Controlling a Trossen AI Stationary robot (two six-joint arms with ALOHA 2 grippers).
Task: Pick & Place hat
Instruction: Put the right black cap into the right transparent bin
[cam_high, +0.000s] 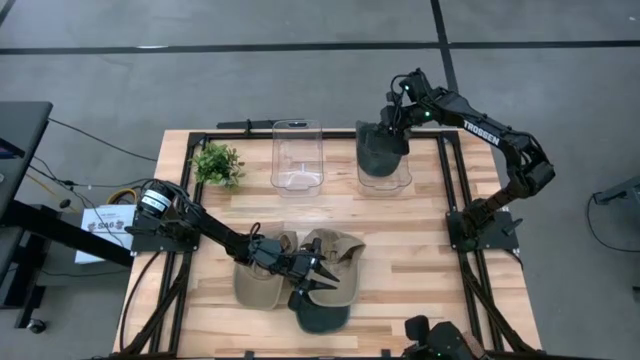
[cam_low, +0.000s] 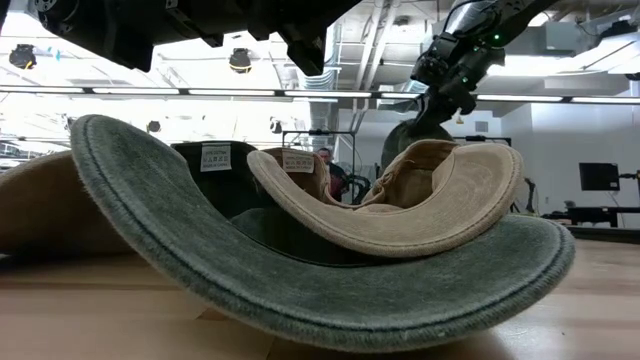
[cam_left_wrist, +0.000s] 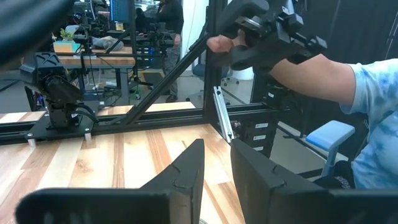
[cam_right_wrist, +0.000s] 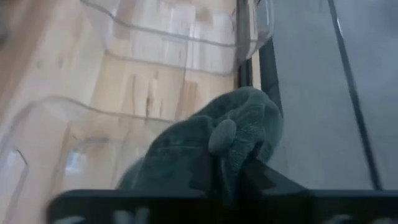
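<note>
My right gripper (cam_high: 392, 122) is shut on a dark green cap (cam_high: 378, 148) above the right clear bin (cam_high: 400, 182) at the table's far side; the cap also shows in the right wrist view (cam_right_wrist: 211, 149) and far back in the low view (cam_low: 408, 140). My left gripper (cam_high: 318, 272) is open, just above a pile of caps near the table's front. There a tan cap (cam_high: 338, 248) leans on another dark green cap (cam_high: 322, 308), and a second tan cap (cam_high: 258, 282) lies to their left. In the left wrist view my left gripper (cam_left_wrist: 216, 168) is empty. My right gripper pinches the dark green cap's crown (cam_right_wrist: 231, 163) between its two fingers, close to the top button (cam_right_wrist: 222, 135). The fingers come from above, pointing down. The cap hangs slack below them over the right bin; whether its lower edge touches the bin, I cannot tell.
A second clear bin (cam_high: 297, 158) stands left of the right one. A small green plant (cam_high: 217, 163) stands at the far left. In the left wrist view a person's arm (cam_left_wrist: 323, 68) holds a dark device beyond the table's edge.
</note>
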